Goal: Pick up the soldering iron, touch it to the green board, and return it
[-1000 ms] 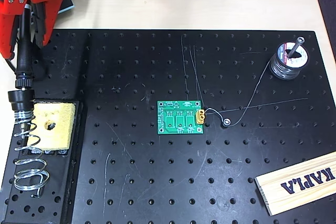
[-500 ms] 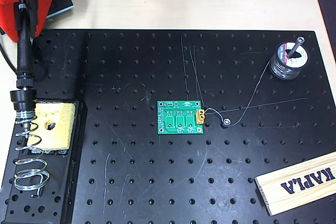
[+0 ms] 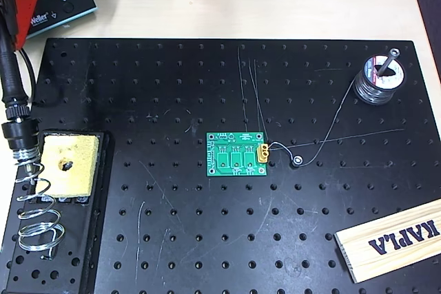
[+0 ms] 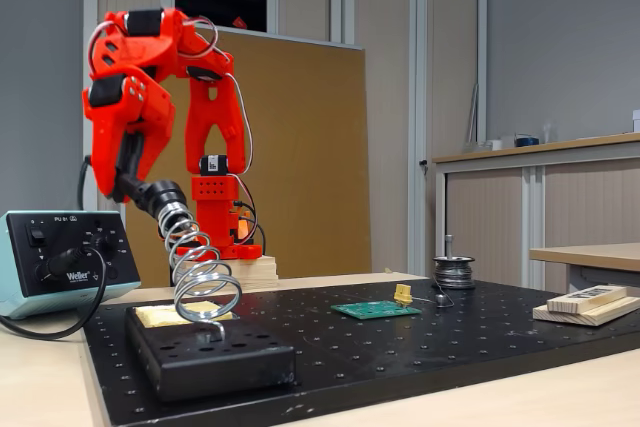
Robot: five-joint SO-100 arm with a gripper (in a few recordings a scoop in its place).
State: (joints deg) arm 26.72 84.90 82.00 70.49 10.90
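Positions are given from the fixed view, nearest first.

1. The black stand (image 4: pixel 210 357) sits at the near left corner of the perforated plate (image 4: pixel 400 352). It carries the spring holder (image 4: pixel 200 277) and the yellow sponge (image 4: pixel 165 315), so parking and tip cleaning share one station.
2. The soldering iron (image 4: pixel 152 193) lies at a slant. Its front end is inside the top turns of the coil and its handle runs up into the gripper (image 4: pixel 128 169). The jaws appear clamped around the handle; the contact faces are hidden by the red housing. In the overhead view the soldering iron (image 3: pixel 12 80) lines up with the coil axis, the line along which it can slide out without snagging the turns. Judgement: the pick-up step is in hand, and the board has not been touched.
3. The control box (image 4: pixel 60 257) stands off the plate at the left, near enough for the cable to reach.
4. The green board (image 4: pixel 375 309) lies flat at mid-plate, well apart from the holder and open from above.
5. The solder spool (image 4: pixel 453 272) stands behind the board.
6. The two wooden planks lie stacked at the right edge.

Count: two wooden planks, one of each other item listed.
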